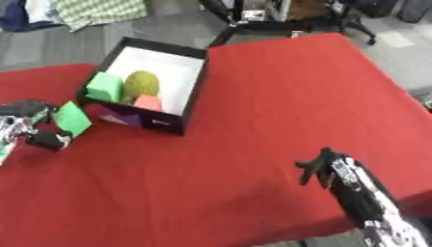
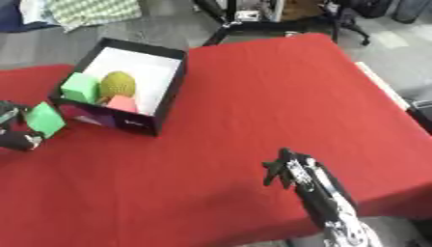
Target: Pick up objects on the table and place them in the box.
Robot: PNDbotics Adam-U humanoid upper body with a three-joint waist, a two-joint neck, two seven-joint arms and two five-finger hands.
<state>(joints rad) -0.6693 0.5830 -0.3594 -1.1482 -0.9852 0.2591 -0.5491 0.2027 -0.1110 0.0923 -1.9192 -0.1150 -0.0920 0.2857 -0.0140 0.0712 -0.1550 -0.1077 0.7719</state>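
A black box with a white floor stands at the back left of the red table. Inside it lie a green block, a yellow-green round fruit and a pink block. Just left of the box my left hand pinches a second green block, held above the cloth near the box's front left corner. My right hand hangs over the near right of the table, fingers curled downward and holding nothing.
The table's right edge and near edge run close to my right arm. Beyond the far edge are grey floor, a patterned cloth and chair bases.
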